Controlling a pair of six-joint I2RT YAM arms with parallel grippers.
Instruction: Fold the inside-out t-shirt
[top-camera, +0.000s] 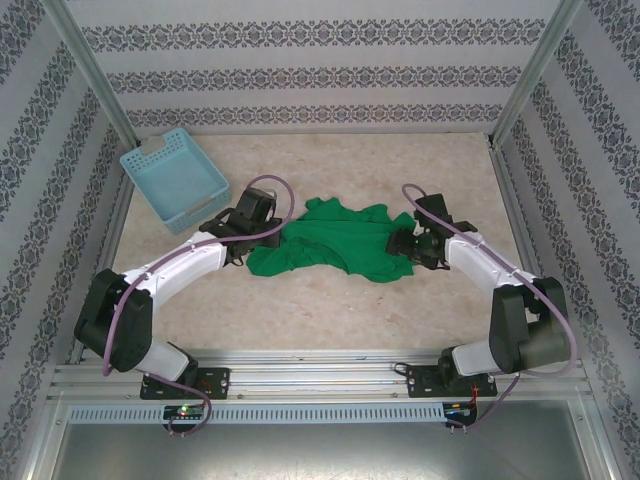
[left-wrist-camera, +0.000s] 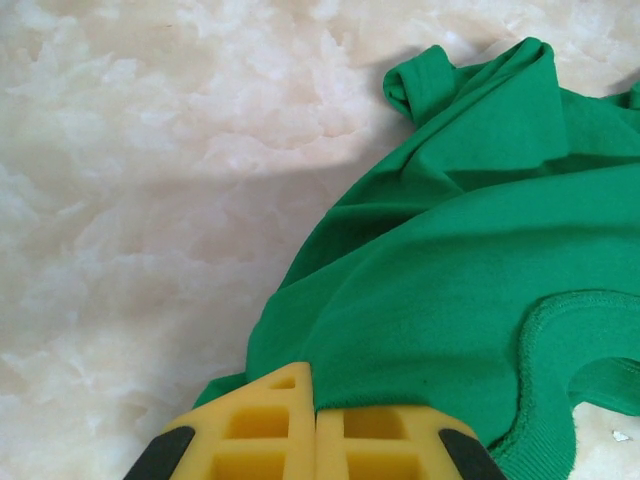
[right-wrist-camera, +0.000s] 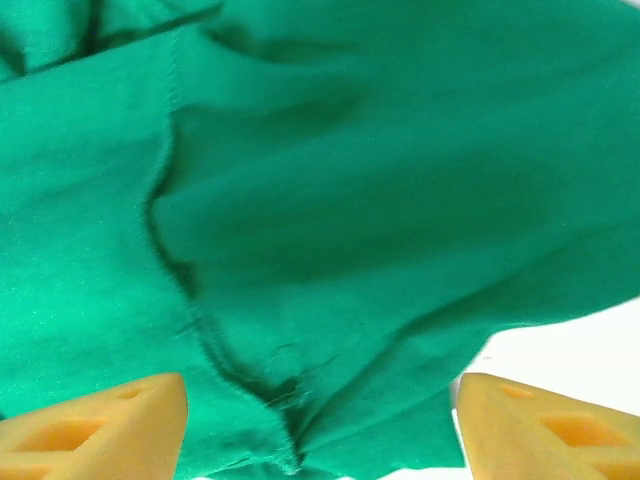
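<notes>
The inside-out t-shirt, plain bright green, lies crumpled in the middle of the table. My left gripper is at its left edge. In the left wrist view the yellow pads are pressed together, with the hem of the t-shirt pinched in the seam between them. My right gripper is at the shirt's right edge. Its fingertips stand wide apart over the green cloth, where a raw seam runs down between them; nothing is clamped.
A light blue lattice basket stands at the back left of the marble-patterned tabletop. Patterned walls close in the table on three sides. A metal rail carries the arm bases along the near edge.
</notes>
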